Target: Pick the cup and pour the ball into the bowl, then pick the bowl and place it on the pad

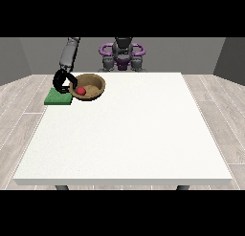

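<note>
A grey-walled room with pale plank flooring surrounds the large white table (124,130), and we stand behind its far edge. Our hand at the view's left (63,81) reaches down to the near rim of the wooden bowl (89,86), its black fingers curled around that rim, so we judge it has hold of the bowl. The red ball (81,91) already lies inside the bowl, close to the gripped side. The bowl seems tilted a little and sits just beside the green pad (58,97), its left edge at the pad's right border. We see no cup anywhere, and our other hand does not show.

What remains, as we read it, is shifting the bowl onto the pad. The risk lies in the tilt: held by one rim only, the bowl could tip further and let the ball roll out, or settle half off the pad's edge.
</note>
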Tool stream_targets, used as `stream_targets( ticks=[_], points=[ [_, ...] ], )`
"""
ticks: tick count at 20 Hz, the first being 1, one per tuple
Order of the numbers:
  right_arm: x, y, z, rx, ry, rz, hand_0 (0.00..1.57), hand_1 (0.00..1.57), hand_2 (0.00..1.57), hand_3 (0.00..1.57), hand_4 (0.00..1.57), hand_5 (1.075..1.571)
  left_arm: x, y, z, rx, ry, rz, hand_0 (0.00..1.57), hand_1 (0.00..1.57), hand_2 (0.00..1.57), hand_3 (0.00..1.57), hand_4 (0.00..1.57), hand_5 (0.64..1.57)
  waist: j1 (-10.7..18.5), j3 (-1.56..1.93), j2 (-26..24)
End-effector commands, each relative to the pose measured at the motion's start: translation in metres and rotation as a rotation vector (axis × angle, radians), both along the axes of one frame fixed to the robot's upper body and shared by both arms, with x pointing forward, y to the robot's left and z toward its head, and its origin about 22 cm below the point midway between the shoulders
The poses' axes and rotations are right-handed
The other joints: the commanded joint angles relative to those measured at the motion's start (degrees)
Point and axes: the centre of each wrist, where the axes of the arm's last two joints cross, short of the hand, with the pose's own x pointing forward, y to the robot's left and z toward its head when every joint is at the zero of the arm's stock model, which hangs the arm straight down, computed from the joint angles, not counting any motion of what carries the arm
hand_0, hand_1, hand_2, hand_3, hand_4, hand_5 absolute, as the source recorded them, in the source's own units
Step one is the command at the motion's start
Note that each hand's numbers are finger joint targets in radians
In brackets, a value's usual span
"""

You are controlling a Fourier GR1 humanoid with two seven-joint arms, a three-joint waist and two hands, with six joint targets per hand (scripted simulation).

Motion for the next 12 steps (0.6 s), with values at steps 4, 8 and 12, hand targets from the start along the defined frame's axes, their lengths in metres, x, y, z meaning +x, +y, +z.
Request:
stream_targets(
  ticks=[4,8,12],
  points=[
    [0.016,-0.034,0.064,-0.117,0.109,0.042,1.57,1.57,1.57,0.72,1.05,1.563,-0.022,0.046,-0.035,-0.001,0.043,0.094,0.0,0.0,0.0,0.0,1.2,1.54,-5.52,0.26,-2.44],
    [0.01,-0.066,0.087,-0.059,0.095,0.017,1.57,1.57,1.57,0.67,1.08,1.566,-0.023,0.042,-0.046,-0.008,0.066,0.111,0.0,0.0,0.0,0.0,1.2,1.545,-7.08,0.33,-3.36],
    [0.003,-0.087,0.109,-0.077,0.062,0.021,1.57,1.57,1.57,0.58,1.09,1.564,-0.039,0.065,-0.052,-0.001,0.041,0.125,0.0,0.0,0.0,0.0,1.2,1.542,-6.87,0.33,-1.85]
  ],
)
